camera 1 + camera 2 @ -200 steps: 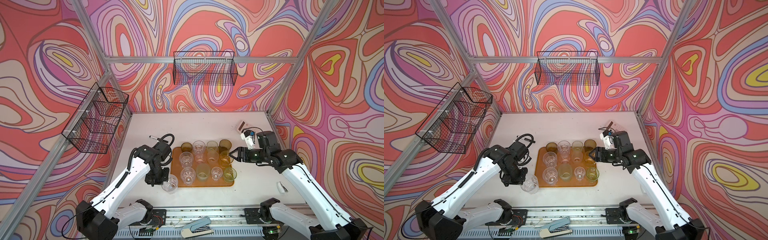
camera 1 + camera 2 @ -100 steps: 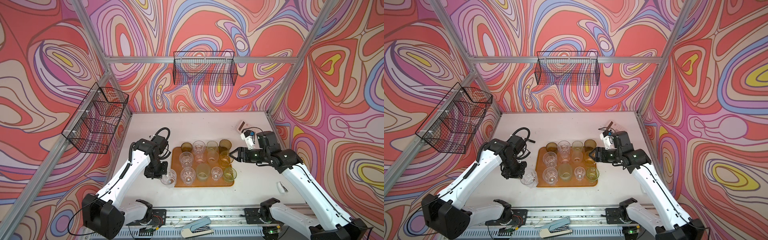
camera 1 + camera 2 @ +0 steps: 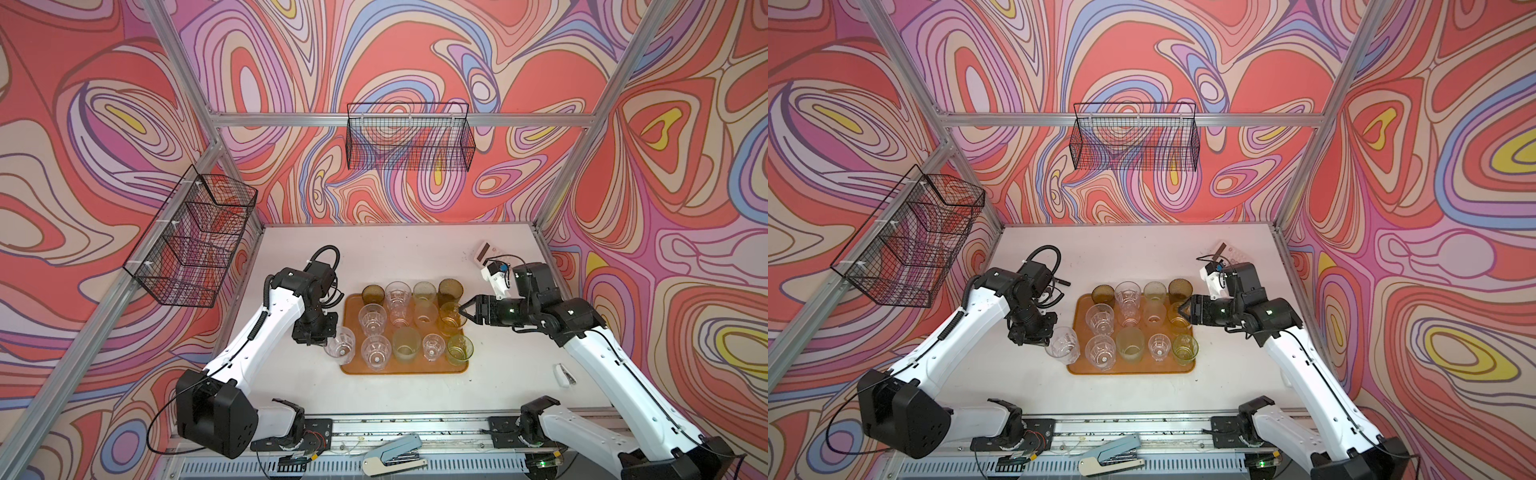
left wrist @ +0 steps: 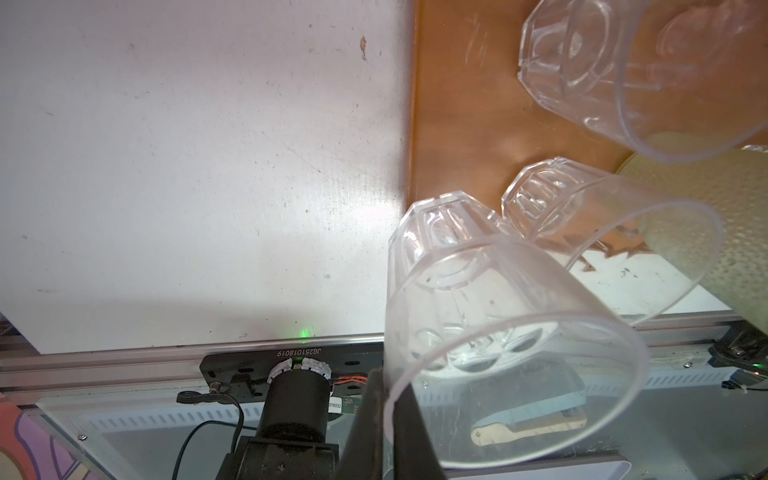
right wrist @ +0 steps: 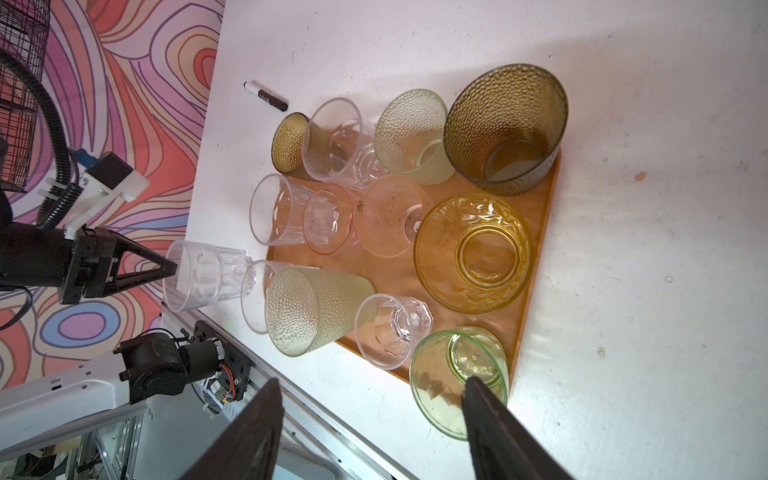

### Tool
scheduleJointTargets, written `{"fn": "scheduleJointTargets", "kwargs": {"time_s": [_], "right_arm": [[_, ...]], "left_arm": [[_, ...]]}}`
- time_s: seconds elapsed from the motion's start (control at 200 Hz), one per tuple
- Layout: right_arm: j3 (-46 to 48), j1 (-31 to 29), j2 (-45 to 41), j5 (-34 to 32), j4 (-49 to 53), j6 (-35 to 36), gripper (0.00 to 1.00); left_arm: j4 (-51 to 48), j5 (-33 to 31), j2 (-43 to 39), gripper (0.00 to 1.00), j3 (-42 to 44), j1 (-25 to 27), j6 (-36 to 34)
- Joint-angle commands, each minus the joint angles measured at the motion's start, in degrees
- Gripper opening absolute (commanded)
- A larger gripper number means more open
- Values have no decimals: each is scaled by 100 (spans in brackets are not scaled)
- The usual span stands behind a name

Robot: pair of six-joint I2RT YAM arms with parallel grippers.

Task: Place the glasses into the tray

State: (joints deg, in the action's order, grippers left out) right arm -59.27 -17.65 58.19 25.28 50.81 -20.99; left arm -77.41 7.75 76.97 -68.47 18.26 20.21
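Observation:
The orange-brown tray holds several upright glasses, clear, pink, pale green, olive-brown, amber and bright green. My left gripper is shut on the rim of a clear faceted glass. This glass hangs tilted at the tray's left edge, near the front corner, its base about over the rim. My right gripper stands open and empty above the tray's right side, by the amber glass.
Black wire baskets hang on the left wall and the back wall. A marker lies behind the tray's left side. A small white device sits back right. A white object lies front right. A stapler rests on the front rail.
My left arm has carried the clear glass a little back and in toward the tray's left edge. The right arm has not moved.

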Motion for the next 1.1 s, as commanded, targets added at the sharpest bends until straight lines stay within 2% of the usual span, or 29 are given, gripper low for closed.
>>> {"fn": "scheduleJointTargets", "kwargs": {"time_s": [0.0, 1.092], "right_arm": [[-138, 7, 27, -67, 15, 96, 71], [-182, 7, -54, -154, 157, 170, 71]], "left_arm": [[78, 109, 92, 0, -166, -40, -127], [713, 122, 870, 0, -360, -38, -166]]}}
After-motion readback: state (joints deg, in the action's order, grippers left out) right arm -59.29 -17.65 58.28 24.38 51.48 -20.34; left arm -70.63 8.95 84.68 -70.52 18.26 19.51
